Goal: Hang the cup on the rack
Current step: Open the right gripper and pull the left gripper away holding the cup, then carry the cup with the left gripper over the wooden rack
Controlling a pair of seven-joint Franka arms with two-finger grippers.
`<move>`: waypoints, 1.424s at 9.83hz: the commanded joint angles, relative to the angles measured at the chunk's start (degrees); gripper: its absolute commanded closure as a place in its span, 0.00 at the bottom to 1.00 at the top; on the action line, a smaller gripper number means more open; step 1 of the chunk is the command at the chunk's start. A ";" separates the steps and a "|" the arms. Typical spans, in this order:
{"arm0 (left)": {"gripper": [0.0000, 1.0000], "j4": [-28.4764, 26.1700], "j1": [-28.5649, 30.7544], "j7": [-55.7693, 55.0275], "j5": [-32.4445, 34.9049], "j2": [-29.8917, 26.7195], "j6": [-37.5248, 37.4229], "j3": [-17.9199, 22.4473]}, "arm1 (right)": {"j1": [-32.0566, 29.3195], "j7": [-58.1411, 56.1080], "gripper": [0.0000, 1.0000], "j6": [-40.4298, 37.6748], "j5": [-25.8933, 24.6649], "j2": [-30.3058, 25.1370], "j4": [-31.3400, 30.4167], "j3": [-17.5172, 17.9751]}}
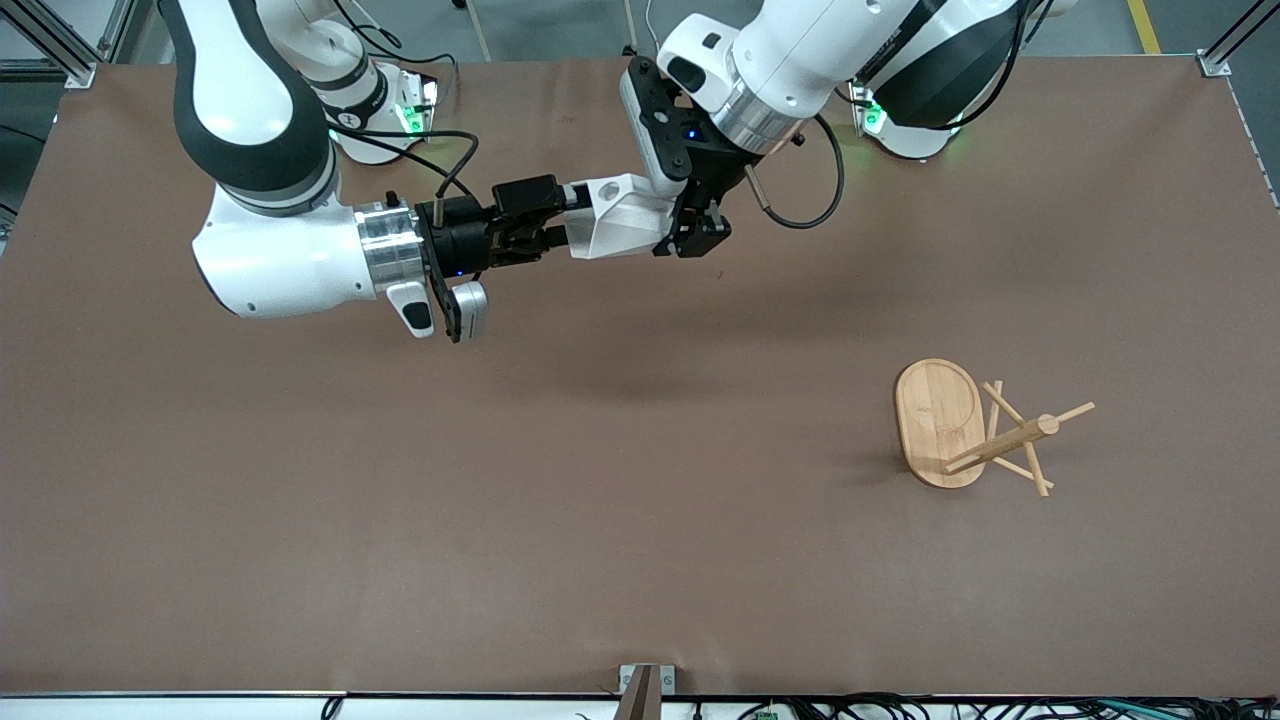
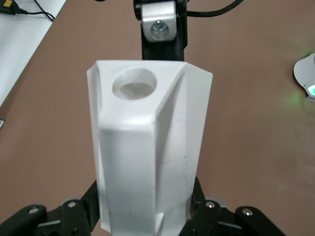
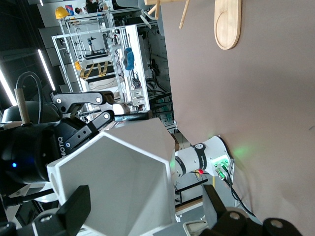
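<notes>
The white faceted cup [image 1: 615, 222] hangs on its side in the air over the part of the table near the robots' bases, between both grippers. My left gripper [image 1: 690, 235] is shut on one end of it; in the left wrist view [image 2: 146, 206] its fingers press both sides of the cup [image 2: 147, 147], whose pierced handle points away. My right gripper [image 1: 555, 222] is at the handle end, open, with one finger [image 3: 216, 206] clear of the cup [image 3: 118, 182]. The bamboo rack [image 1: 940, 420] stands upright on its base toward the left arm's end, pegs [image 1: 1030, 445] splayed.
The brown table [image 1: 600, 500] carries only the rack. The arms' bases with green lights [image 1: 410, 115] and cables stand along the edge by the robots. A small metal bracket [image 1: 645, 685] sits at the table's edge nearest the front camera.
</notes>
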 commanded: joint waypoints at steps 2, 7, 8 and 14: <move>0.98 -1.42 1.82 4.58 2.08 3.82 3.68 -0.12 | -1.62 0.80 0.00 3.09 -10.28 -1.59 1.40 -1.65; 1.00 -1.33 2.70 3.30 4.46 6.20 4.66 -0.03 | -6.44 0.80 0.00 4.80 -42.44 -8.87 1.06 -4.20; 1.00 -1.60 3.66 0.50 4.89 6.81 4.57 -0.03 | -9.15 0.80 0.00 4.01 -44.87 -10.28 1.15 -4.20; 1.00 -1.69 9.90 -9.79 5.69 6.02 4.22 0.06 | -15.68 0.62 0.00 -1.98 -71.67 -12.49 4.83 -4.29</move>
